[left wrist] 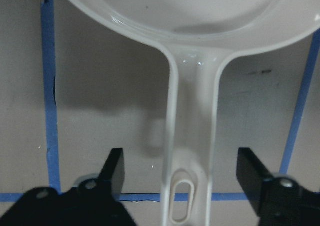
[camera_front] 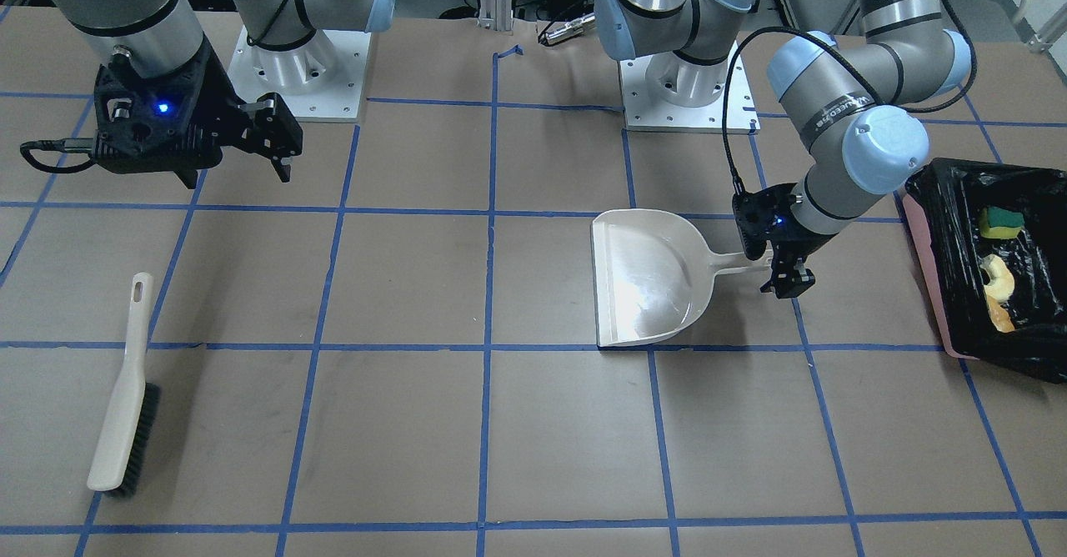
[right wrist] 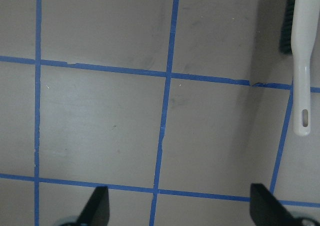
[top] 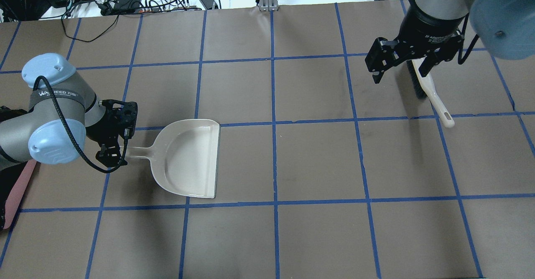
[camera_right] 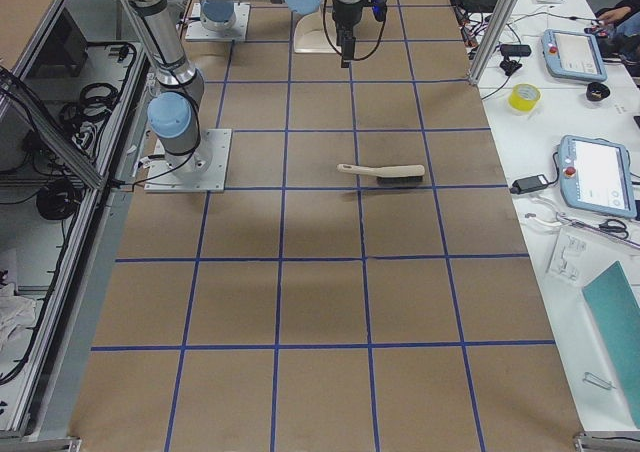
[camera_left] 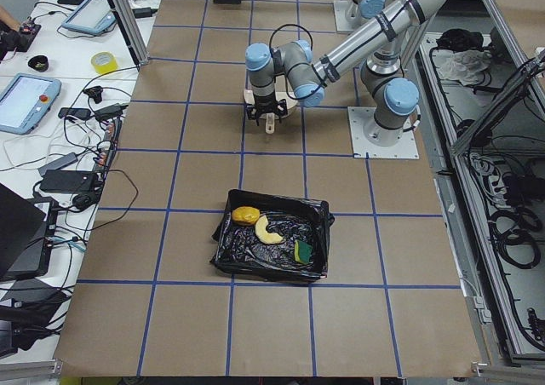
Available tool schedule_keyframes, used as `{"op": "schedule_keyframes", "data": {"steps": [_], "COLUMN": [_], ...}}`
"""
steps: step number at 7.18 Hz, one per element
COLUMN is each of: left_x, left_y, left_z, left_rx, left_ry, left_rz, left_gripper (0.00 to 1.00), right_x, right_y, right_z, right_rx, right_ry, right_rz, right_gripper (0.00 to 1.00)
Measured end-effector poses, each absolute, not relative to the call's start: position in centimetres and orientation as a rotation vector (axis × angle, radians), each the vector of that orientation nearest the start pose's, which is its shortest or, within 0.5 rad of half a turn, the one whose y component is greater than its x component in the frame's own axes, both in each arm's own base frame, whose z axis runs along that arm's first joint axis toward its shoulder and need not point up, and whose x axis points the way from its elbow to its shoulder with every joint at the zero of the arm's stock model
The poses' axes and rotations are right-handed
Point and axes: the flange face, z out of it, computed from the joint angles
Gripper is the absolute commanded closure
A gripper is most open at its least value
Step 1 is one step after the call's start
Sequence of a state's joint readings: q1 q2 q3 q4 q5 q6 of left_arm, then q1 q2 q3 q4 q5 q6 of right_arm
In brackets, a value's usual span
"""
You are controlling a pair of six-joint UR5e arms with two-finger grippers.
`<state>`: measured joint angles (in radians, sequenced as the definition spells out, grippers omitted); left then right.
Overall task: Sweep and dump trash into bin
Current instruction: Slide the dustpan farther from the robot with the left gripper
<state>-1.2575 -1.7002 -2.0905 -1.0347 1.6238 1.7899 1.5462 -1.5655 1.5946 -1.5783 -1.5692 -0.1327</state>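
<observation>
Your left gripper (camera_front: pixel 788 284) is released. In the left wrist view its fingers (left wrist: pixel 113 172) stand wide on either side of the dustpan's handle (left wrist: pixel 192 131), with bare table showing between each finger and the handle, so it grips nothing. The cream dustpan (camera_front: pixel 654 278) lies flat on the table (camera_front: pixel 417 290) with nothing in its scoop. Its straight mouth faces the robot's right and its handle points left towards the bin.

The trash is all in the bin (camera_front: pixel 929 282), which sits at the far left end of the table on the robot's left, well apart from the dustpan. Inside the black liner you can see the yellow-and-green sponge (camera_front: pixel 1000 222), the tan croissant (camera_front: pixel 996 278) and the glossy potato-like lump (camera_left: pixel 246 215), lying close together.

Your right gripper (camera_front: pixel 279 136) is also released, its fingers spread wide with nothing between them. It hangs above the table on the robot's right side. The brush (camera_front: pixel 125 390) lies flat on the table, farther from the robot's base than that gripper and clear of it, with its handle end pointing back towards the robot.
</observation>
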Motion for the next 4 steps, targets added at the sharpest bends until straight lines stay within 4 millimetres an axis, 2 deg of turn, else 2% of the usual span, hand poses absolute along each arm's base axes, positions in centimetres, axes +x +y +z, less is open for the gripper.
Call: {"op": "schedule_keyframes", "data": {"steps": [1, 2, 3, 4], "left_x": [1.9, 1.9, 2.0, 2.2], "left_y": [-47.3, -47.3, -47.4, -48.2], "left_z": [23.6, 23.7, 24.1, 25.3], "left_rx": [2.172, 2.175, 2.169, 2.151], "left_ry": [2.362, 2.355, 2.349, 2.335], "left_rz": [0.166, 0.166, 0.156, 0.129], "left_gripper": [0.84, 0.94, 1.00, 1.00], "right_x": [12.1, 12.1, 12.1, 12.1], "right_y": [-49.5, -49.5, -49.6, -49.6], "right_z": [47.5, 47.5, 47.5, 47.6], "right_rx": [-0.173, -0.175, -0.174, -0.168], "right_ry": [3.133, 3.133, 3.134, 3.134], "right_rz": [0.030, 0.025, 0.022, 0.019], "right_gripper": [0.00, 0.00, 0.00, 0.00]}}
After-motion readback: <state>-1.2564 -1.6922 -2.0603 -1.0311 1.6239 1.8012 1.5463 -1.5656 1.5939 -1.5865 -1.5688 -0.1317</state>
